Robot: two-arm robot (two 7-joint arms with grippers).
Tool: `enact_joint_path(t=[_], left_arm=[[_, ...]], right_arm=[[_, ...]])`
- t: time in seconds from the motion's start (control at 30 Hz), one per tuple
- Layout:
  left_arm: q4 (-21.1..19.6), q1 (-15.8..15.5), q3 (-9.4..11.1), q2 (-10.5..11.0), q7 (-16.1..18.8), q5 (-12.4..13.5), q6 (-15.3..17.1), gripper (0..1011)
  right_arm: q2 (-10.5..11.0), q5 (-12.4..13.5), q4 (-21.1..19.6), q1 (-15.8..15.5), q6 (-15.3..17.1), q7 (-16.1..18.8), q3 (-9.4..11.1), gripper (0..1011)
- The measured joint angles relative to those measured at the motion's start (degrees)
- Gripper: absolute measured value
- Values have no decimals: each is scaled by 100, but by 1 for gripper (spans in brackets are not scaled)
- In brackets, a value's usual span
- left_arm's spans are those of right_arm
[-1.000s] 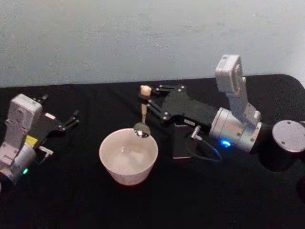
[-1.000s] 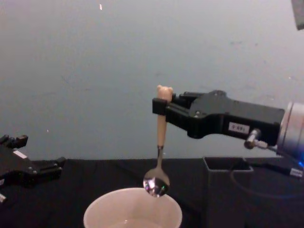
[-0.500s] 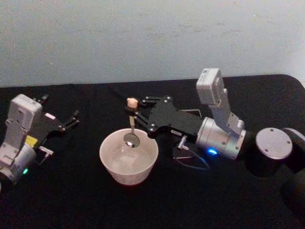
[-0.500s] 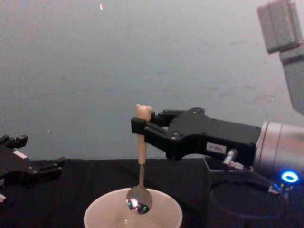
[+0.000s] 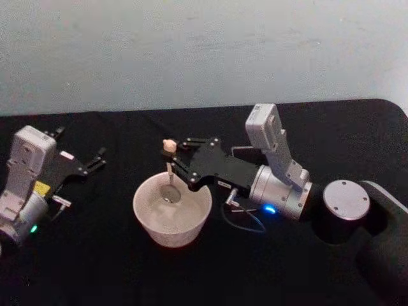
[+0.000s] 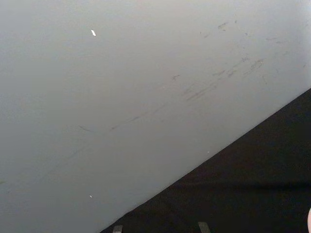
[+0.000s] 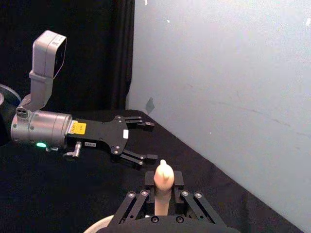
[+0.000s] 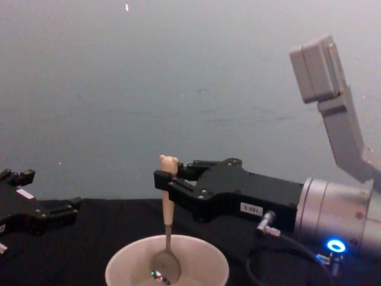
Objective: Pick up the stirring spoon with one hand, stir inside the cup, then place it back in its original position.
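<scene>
The right gripper (image 8: 166,180) is closed on the stirring spoon (image 8: 167,217), and the beige handle is pinched from both sides just below the tiny bear head. In the right wrist view the head is seen standing clear above the pressed-together fingers (image 7: 177,191).

The spoon is held upright with its long axis close to vertical. The bear head is at the top, and the thin dark neck and shiny round bowl point straight down. The bowl is lowered inside the mouth of the cream-white cup (image 5: 171,231), below the rim. Whether the bottom is touched cannot be told. The cup stands on the black surface (image 5: 115,274), directly under the right gripper.

The left gripper (image 7: 146,141) is parked at the left of the surface with its fingers spread, well apart from the cup.
</scene>
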Motion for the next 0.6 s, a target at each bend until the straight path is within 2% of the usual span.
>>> enact_joint_path(t=[0.33, 0.6], left_arm=[[0, 0, 0, 0, 0, 0, 0, 1001], [0, 0, 0, 0, 0, 0, 0, 1001]], right_arm=[[-81, -57, 131, -4, -83, 111, -19, 210], [-66, -115, 138, -38, -104, 128, -20, 210]])
